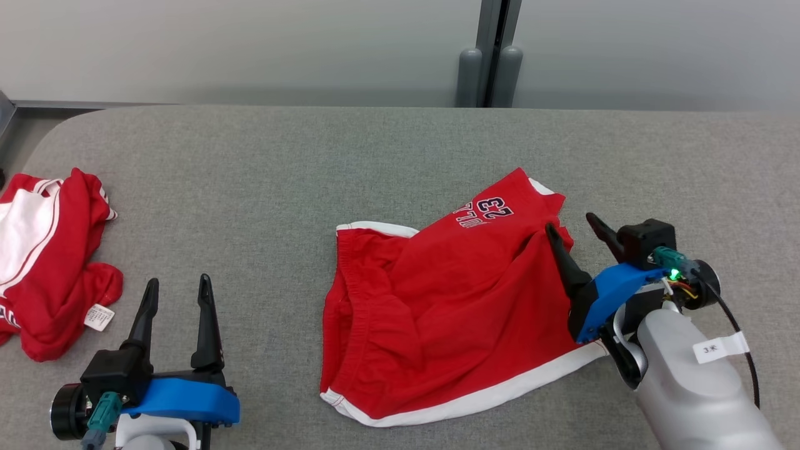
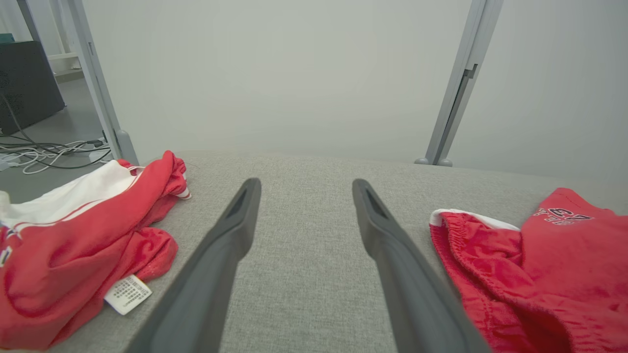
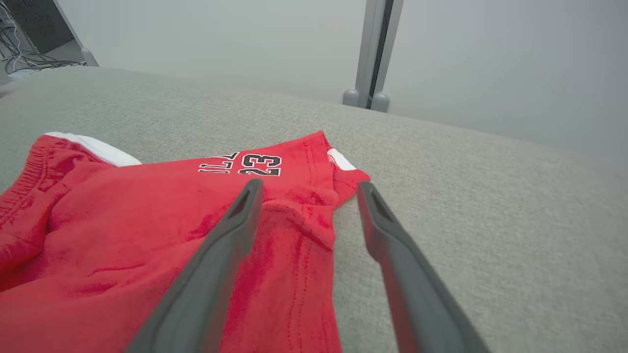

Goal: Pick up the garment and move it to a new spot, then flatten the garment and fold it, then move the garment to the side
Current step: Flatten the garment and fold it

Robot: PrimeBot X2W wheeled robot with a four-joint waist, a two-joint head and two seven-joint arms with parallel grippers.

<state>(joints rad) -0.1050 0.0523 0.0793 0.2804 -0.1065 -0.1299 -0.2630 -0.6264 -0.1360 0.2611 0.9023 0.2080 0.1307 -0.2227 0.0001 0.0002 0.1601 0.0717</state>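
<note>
Pale right forearm (image 1: 700, 387) is closest, lower right of head view, with a white paper tag (image 1: 719, 348) on it.

Grey fabric-covered table (image 1: 281, 187) spans the whole head view, rounded corner at far left. Plain pale wall (image 1: 250, 50) behind it, with a grey upright post (image 1: 494, 56) standing at the table's back edge.

Red shorts (image 1: 450, 300) (image 2: 539, 274) (image 3: 122, 235) lie right of centre on the table, rumpled, not flat. White trim (image 1: 462, 406) runs along the near edge, elastic waistband to the left. Number print 23 (image 1: 494, 208) (image 3: 260, 165) is on the far leg, near its hem.

Second garment (image 1: 44, 262) (image 2: 73, 245), red and white, sits bunched at the table's left edge, well apart from the shorts.

Right gripper (image 1: 570, 223) (image 3: 309, 187) is spread wide, holding nothing. It straddles the right edge of the shorts: one finger over red cloth, the other over bare table. Cannot tell if the finger over the cloth touches it.

Left gripper (image 1: 177, 282) (image 2: 305, 185) is at lower left, also spread wide and empty, fingers over bare table between the two garments, clear of both.

White care label (image 1: 99, 317) (image 2: 127, 294) sticks out of the second garment on its near side, lying on the table. Green light (image 1: 674, 274) is lit on the right wrist. Loose cables (image 2: 44, 149) lie on the floor beyond the table in the left wrist view.
</note>
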